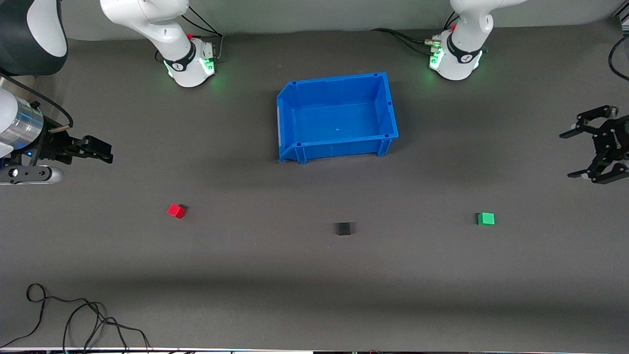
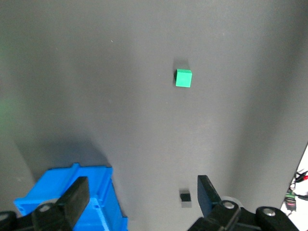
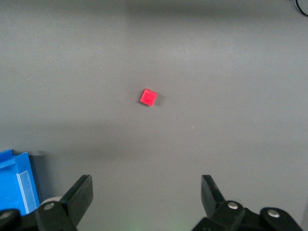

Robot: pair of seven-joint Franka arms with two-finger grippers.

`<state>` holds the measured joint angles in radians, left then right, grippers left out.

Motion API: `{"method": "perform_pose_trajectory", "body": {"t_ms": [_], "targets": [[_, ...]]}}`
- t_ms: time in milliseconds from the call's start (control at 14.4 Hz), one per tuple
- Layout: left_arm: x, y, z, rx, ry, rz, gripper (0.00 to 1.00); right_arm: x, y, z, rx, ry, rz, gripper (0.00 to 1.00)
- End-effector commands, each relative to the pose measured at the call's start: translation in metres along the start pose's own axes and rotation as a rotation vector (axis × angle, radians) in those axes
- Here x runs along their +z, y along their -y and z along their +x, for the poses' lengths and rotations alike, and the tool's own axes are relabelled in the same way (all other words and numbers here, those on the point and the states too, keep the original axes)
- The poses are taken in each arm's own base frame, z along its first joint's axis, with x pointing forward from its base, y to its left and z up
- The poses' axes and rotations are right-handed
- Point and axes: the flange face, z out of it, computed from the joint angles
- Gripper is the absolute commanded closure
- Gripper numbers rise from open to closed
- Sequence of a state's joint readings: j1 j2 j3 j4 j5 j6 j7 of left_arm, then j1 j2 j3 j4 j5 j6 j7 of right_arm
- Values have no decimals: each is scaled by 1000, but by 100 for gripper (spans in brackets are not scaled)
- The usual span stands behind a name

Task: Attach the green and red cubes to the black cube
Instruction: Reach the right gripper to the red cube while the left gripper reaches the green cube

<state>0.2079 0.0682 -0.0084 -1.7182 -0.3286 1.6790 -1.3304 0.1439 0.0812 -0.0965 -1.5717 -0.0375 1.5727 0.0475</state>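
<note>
Mostly bare mat (image 1: 275, 275) round the black cube (image 1: 343, 228), which sits nearer the front camera than the blue bin (image 1: 337, 118). Red cube (image 1: 175, 211), skewed, well apart toward right arm's end; green cube (image 1: 486, 219), square-on, toward left arm's. Left gripper (image 1: 575, 153) and right gripper (image 1: 109, 151) both hover over mat edges, fingers spread, holding nothing

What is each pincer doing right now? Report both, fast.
Left pincer: open, holding nothing, above the grey mat.
Right pincer: open, holding nothing, above the mat.

Small white lettering on the left gripper.
</note>
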Motion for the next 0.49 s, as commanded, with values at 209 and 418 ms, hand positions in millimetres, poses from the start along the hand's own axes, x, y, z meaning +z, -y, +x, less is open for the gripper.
{"method": "perform_pose_trajectory", "body": {"t_ms": [209, 418], "targets": [[69, -14, 28, -84, 63, -26, 0, -3, 5, 6, -1, -5, 14, 0], [107, -30, 47, -66, 82, -27, 0, -3, 9, 7, 2, -8, 15, 0]]}}
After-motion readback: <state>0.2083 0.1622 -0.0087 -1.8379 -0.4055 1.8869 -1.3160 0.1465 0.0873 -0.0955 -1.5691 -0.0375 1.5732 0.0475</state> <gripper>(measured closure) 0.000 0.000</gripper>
